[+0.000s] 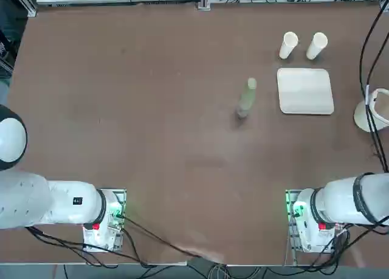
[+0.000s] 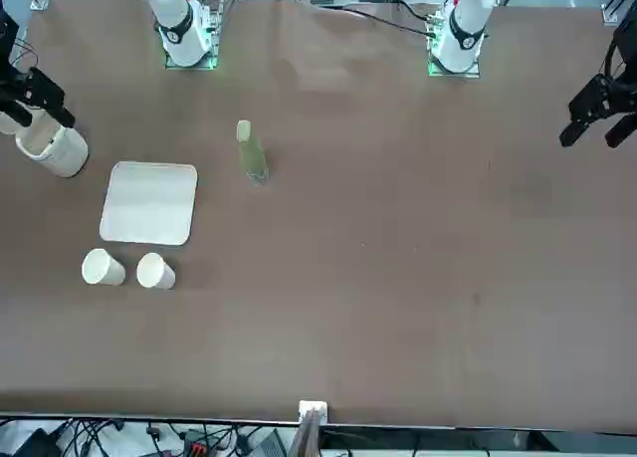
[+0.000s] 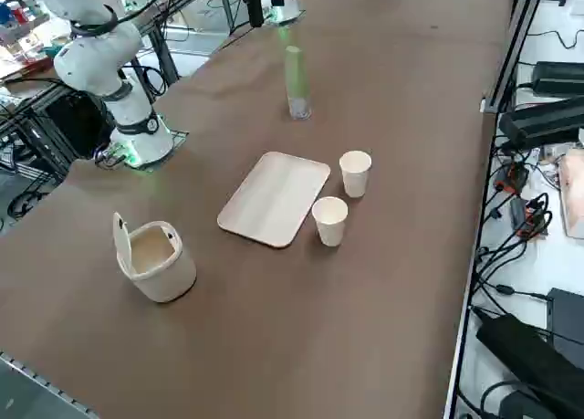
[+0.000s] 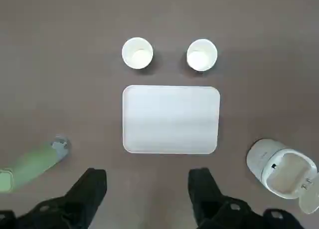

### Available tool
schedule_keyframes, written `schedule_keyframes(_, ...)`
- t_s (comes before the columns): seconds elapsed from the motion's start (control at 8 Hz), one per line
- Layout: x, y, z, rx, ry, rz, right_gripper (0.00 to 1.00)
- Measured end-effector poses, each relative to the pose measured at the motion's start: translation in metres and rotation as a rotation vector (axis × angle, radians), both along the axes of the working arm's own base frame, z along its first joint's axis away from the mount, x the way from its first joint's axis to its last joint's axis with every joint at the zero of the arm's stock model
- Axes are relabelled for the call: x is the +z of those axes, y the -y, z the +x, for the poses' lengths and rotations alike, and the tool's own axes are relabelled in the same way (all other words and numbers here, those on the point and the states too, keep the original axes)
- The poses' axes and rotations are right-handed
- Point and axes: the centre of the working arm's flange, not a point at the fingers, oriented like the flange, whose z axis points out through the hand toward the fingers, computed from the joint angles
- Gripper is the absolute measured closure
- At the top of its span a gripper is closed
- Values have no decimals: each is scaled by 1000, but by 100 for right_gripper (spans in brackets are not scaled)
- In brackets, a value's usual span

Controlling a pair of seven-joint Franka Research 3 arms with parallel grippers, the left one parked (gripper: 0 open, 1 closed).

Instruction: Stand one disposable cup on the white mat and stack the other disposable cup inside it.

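Two white disposable cups stand upright, mouths up, side by side on the brown table just beyond the mat's far edge: one cup (image 1: 288, 45) (image 4: 137, 53) and the other cup (image 1: 316, 45) (image 4: 202, 54). The white mat (image 1: 305, 91) (image 2: 149, 202) (image 4: 171, 119) lies flat with nothing on it. My right gripper (image 4: 149, 189) hangs high above the table on the near side of the mat, open, with nothing between its black fingers. In the front view it shows as a black shape (image 2: 38, 94) at the left edge, over the tub.
A pale green bottle (image 1: 247, 98) (image 4: 30, 164) stands left of the mat. A round white tub (image 1: 375, 112) (image 3: 157, 259) with a flipped-up lid sits near the table's right edge. Cables run along the table's right side.
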Motion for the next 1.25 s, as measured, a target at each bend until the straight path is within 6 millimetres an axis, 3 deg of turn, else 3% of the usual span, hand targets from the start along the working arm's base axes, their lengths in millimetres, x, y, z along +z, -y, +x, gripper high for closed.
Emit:
schedule_keyframes(0.38,0,0,1,0,2,0,0)
schedule_keyframes(0.62,-13,-2,11,4,-11,1,0)
schedule_keyframes(0.88,-50,-15,43,27,4,-2,0)
schedule_keyframes(1.25,-148,-40,102,68,5,-14,0)
